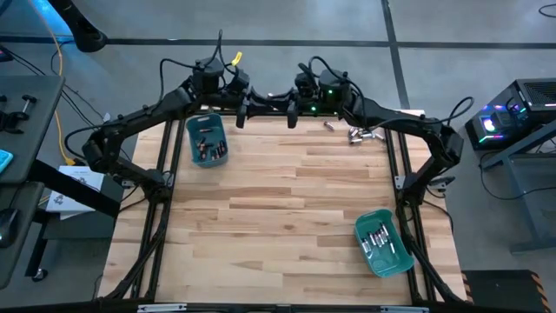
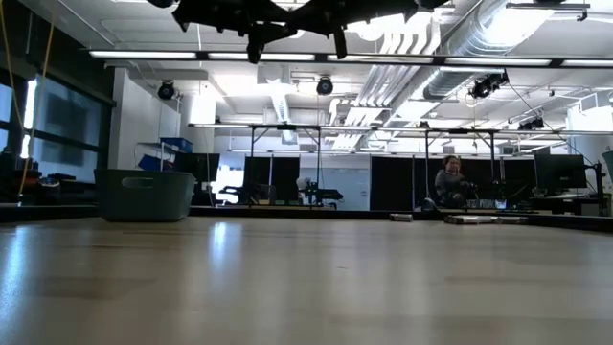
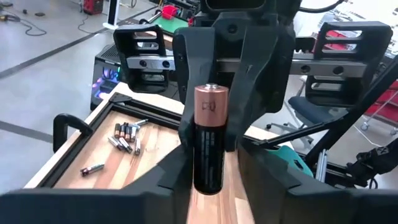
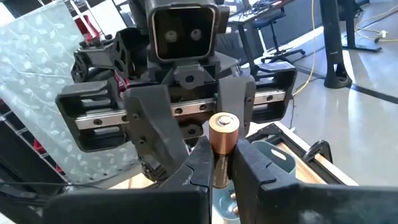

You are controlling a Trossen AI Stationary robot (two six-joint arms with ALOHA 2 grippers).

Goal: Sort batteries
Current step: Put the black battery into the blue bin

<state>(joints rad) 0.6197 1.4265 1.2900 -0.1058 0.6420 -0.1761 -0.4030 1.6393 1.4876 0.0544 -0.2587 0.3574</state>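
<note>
One battery (image 3: 209, 140), dark with a copper-coloured top, stands upright in the air above the table's far edge. My left gripper (image 1: 252, 97) and right gripper (image 1: 280, 97) face each other there, level, the right shut on it, the left still closing. It also shows in the right wrist view (image 4: 223, 140). Loose batteries (image 1: 360, 133) lie in a small heap on the far right of the table, also seen in the left wrist view (image 3: 126, 134). A teal bin (image 1: 207, 139) at far left holds dark cells. Another teal bin (image 1: 384, 243) at near right holds silvery ones. My left gripper is closing on the battery's dark lower body (image 3: 206, 177) between its two fingers, coming level from the table's left, fingers across it. The battery is lifted clear and upright, copper end up. My right gripper pinches the same battery's body below the copper band (image 4: 222, 163) between its two fingers, coming level from the table's right. Its fingers (image 3: 188, 106) stand on either side of the copper end in the left wrist view.
A single battery (image 1: 328, 124) lies apart from the heap, another (image 3: 92, 168) nearer the table's edge. The dark frame rail (image 1: 404, 165) runs along the table's sides. The wide middle of the wooden tabletop (image 1: 287, 200) is bare. A person (image 2: 450, 182) sits far off in the room.
</note>
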